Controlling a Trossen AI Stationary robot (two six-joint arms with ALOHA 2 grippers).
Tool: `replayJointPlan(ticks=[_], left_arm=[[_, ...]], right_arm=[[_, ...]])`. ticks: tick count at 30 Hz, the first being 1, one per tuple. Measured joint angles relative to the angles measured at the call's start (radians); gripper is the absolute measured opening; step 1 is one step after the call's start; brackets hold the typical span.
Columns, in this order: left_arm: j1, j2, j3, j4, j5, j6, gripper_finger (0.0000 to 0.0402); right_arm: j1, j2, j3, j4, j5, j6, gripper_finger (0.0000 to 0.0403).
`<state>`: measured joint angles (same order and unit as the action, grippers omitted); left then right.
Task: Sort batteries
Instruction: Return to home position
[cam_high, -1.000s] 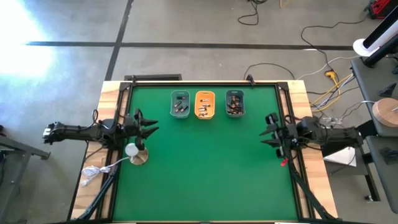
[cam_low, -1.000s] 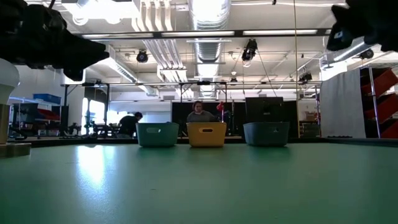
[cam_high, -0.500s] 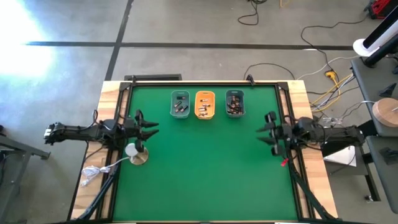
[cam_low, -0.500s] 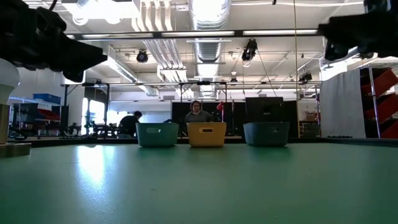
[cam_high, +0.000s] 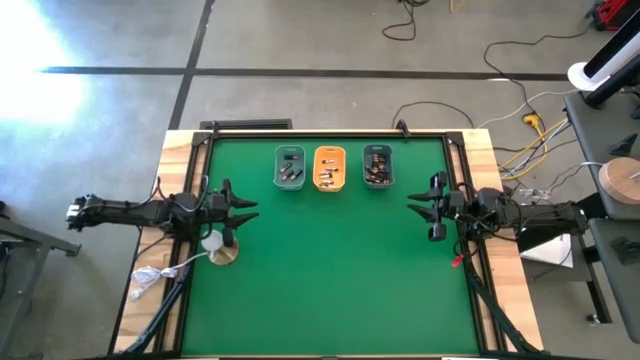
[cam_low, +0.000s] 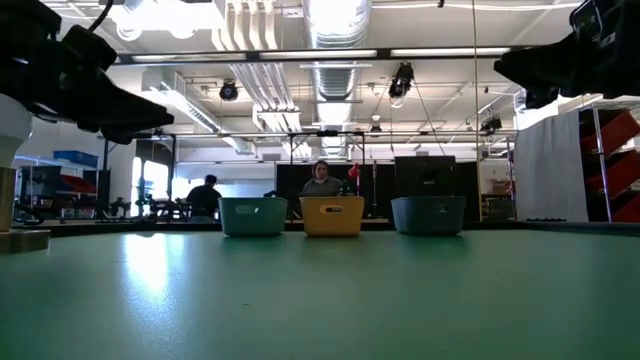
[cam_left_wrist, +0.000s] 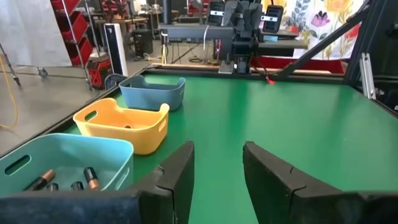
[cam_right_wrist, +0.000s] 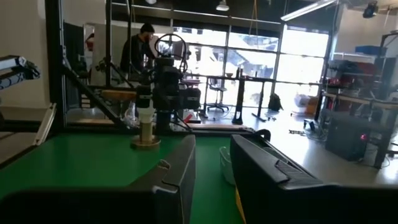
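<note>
Three small trays stand in a row near the table's far edge: teal (cam_high: 289, 167), orange (cam_high: 329, 167) and dark blue-grey (cam_high: 377, 166). Each holds several tiny batteries (cam_high: 290, 173); the left wrist view shows some in the teal tray (cam_left_wrist: 62, 180). My left gripper (cam_high: 250, 209) hovers open above the table's left side, pointing right, with the open fingers plain in its wrist view (cam_left_wrist: 217, 158). My right gripper (cam_high: 418, 208) hovers open at the right side, pointing left (cam_right_wrist: 212, 158). Neither holds anything. No battery shows loose on the green mat.
A white ball on a round base (cam_high: 217, 246) stands on the mat just near-side of my left gripper, its cable trailing off the left edge. A red clip (cam_high: 457, 260) lies by the right frame. The green mat (cam_high: 330, 270) is bounded by a black frame. People sit in the room beyond.
My right gripper has moved toward the table's left, farther in over the mat, staying open. My left gripper has dipped slightly downward, still open. Trays and batteries have not moved.
</note>
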<state>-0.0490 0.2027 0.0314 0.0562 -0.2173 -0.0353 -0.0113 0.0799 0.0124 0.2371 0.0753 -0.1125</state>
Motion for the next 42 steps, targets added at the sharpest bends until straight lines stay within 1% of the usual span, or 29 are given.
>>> replayJointPlan(ticks=[19, 36, 42], left_arm=[[0.000, 0.041, 0.005, 0.003, 0.000, 0.000, 0.0117], [0.000, 0.066, 0.005, 0.004, 0.000, 0.000, 0.0117], [0.000, 0.072, 0.005, 0.004, 0.000, 0.000, 0.0117]], right_arm=[[0.000, 0.000, 0.000, 0.000, 0.000, -0.002, 0.0068], [0.000, 0.000, 0.000, -0.001, 0.000, -0.001, 0.0095], [0.000, 0.000, 0.000, 0.000, 0.000, 0.000, 0.0090]])
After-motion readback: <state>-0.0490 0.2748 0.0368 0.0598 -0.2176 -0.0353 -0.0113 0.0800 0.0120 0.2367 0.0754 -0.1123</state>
